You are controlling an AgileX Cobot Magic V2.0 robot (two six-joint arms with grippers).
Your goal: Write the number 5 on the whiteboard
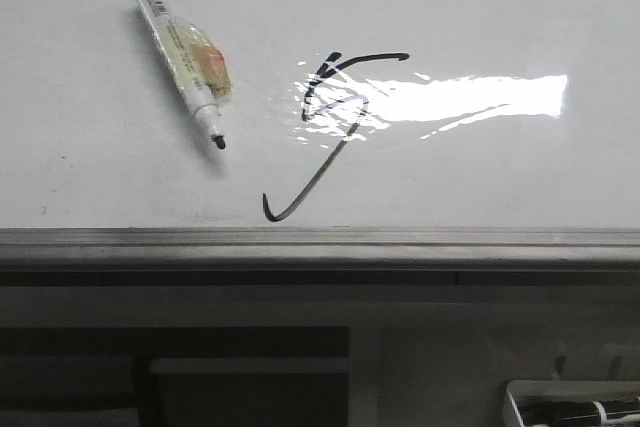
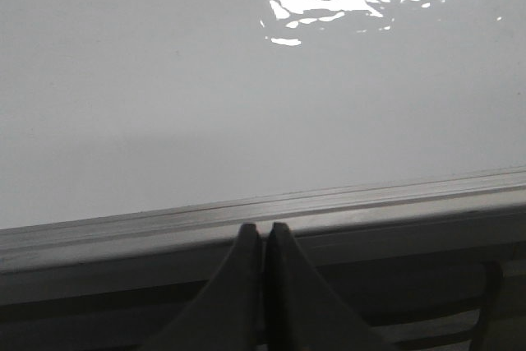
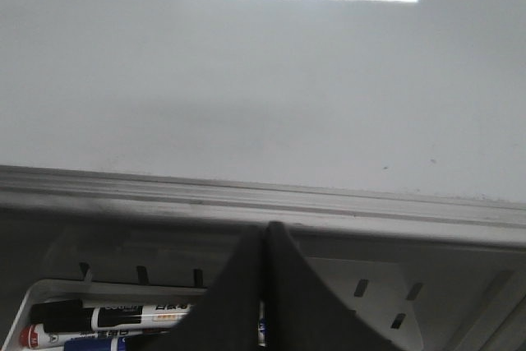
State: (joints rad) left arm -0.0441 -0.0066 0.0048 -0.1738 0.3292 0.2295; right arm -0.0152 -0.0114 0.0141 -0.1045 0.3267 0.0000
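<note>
**Whiteboard has a 5 drawn, marker lies loose, both grippers back at the rail**

Whiteboard point(image 1: 90, 177) fills the front view, lying flat, grey rail point(image 1: 320, 242) along its near edge. The 5 point(image 1: 335, 127) sits mid-board, partly under the glare: top bar, small loop, long slanted tail hooking just above the rail. Marker point(image 1: 180, 57) lies uncapped on the board, well left of the 5, tip toward me, touching no stroke.

My left gripper point(image 2: 264, 240) has its fingers pressed together on nothing, hovering at the rail. My right gripper point(image 3: 265, 240) is the same, closed and empty, over a tray point(image 3: 49, 297) of spare markers point(image 3: 123, 318).

Judgement: writing looks done; the step in hand is retreat or rest. To do it well I keep both arms off the board so nothing smears the wet tail near the rail, and I leave the loose marker alone.
</note>
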